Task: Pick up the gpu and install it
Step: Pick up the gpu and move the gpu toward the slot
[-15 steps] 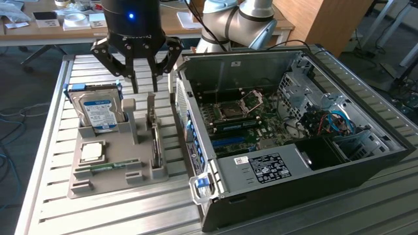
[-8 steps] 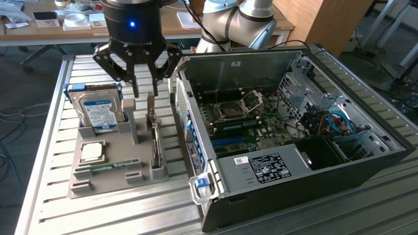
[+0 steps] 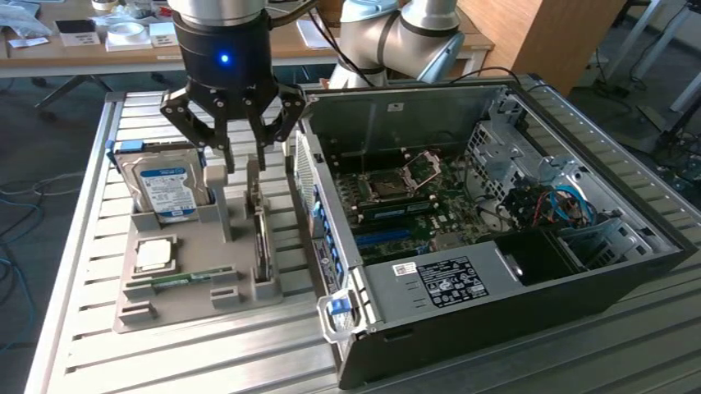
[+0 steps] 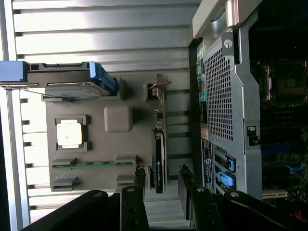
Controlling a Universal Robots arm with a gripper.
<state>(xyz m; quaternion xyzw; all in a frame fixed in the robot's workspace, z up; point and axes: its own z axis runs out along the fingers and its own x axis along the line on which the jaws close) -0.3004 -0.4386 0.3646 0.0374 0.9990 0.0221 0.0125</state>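
Note:
The gpu [image 3: 261, 234] stands on its edge in a slot of the grey holder tray [image 3: 195, 234], next to the open computer case [image 3: 493, 205]. In the wrist view the gpu [image 4: 159, 149] is a thin dark card seen edge-on, with its metal bracket at the far end. My gripper [image 3: 243, 154] hangs open just above the card's end nearest the arm, not touching it. The two fingertips [image 4: 139, 175] straddle the card's line, and my gripper [image 4: 162, 179] holds nothing.
On the tray a silver hard drive [image 3: 164, 185] with a blue-white label stands upright, a processor chip [image 3: 153, 253] lies flat, and a green memory stick [image 3: 180, 279] stands on its long edge. The case wall [image 4: 221, 91] runs close beside the gpu. The motherboard [image 3: 405, 197] lies exposed inside.

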